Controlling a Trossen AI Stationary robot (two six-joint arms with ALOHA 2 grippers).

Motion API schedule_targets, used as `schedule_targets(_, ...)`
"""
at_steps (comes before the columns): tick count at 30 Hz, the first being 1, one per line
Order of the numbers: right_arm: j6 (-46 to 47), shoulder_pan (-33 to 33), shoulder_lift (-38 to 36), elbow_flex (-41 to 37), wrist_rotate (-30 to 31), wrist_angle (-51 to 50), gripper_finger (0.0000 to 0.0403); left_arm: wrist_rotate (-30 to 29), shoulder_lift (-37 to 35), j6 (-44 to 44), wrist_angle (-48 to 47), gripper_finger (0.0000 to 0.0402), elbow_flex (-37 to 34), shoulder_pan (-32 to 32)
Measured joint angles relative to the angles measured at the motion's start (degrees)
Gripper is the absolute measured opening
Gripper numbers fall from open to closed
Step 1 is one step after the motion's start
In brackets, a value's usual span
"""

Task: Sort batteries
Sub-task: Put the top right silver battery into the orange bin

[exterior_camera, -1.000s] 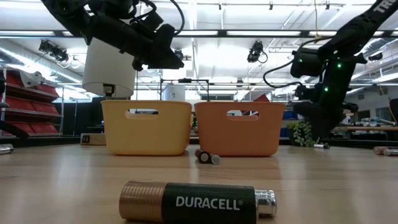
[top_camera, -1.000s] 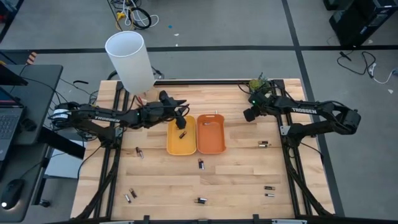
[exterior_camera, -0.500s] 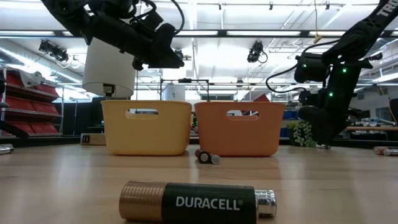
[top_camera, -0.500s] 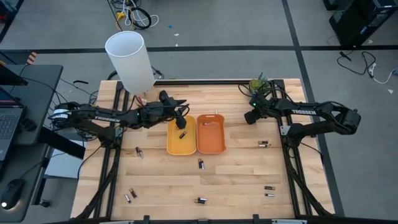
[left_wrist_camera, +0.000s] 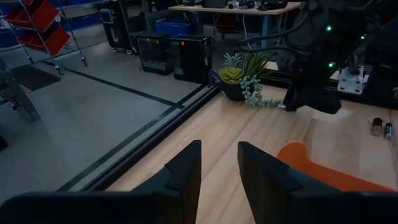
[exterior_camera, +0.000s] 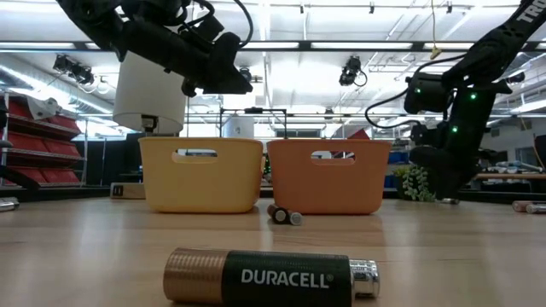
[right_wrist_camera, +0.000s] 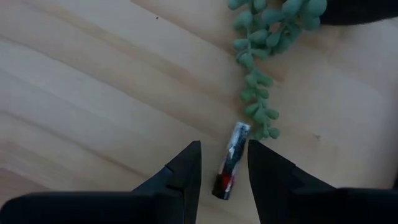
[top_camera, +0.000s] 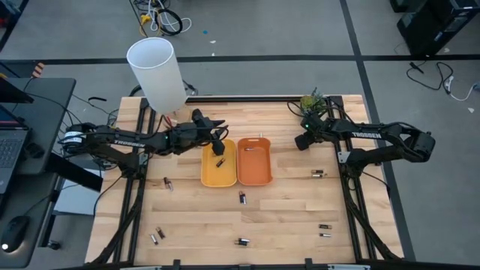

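Silvery battery point(right_wrist_camera: 229, 162) btwn right claw point(right_wrist_camera: 223, 177) fingers

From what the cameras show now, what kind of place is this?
Probably a robotics lab or workshop: ceiling strip lights over a large open room, red storage bins on racks, workbenches with equipment, and a wooden table where the arms work.

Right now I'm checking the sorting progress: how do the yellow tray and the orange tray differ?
The yellow tray sits on the left arm's side, under the left gripper; the orange tray lies toward the right gripper, which is off beside it. The yellow tray holds one dark battery; the orange tray holds a pale one. Both look alike in shape and size, with handle slots, standing side by side.
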Motion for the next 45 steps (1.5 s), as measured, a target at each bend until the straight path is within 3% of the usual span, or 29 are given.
schedule_targets(16, 1.15, 0.11, 0.02, 0.04, -0.84, -2.22, 0.0090, -0.02, 0.00, 0.00, 0.07, 0.0120, 0.00, 0.00)
schedule_targets(25, -3.68, 3.69, 0.04, 0.04, -1.46, 4.04, 0.0007, -0.02, -0.02, 1.33, 0.20, 0.0120, 0.02, 0.09)
schedule_targets(36, -3.92, 8.29, 0.04, 0.04, -1.37, 11.56, 0.0001, -0.02, -0.02, 0.91, -0.27, 0.0120, 0.02, 0.09)
schedule_targets(45, -3.53, 10.61, 0.04, 0.04, -3.79, 9.77, 0.0021, -0.02, -0.02, -0.63, -2.36, 0.0120, 0.02, 0.02)
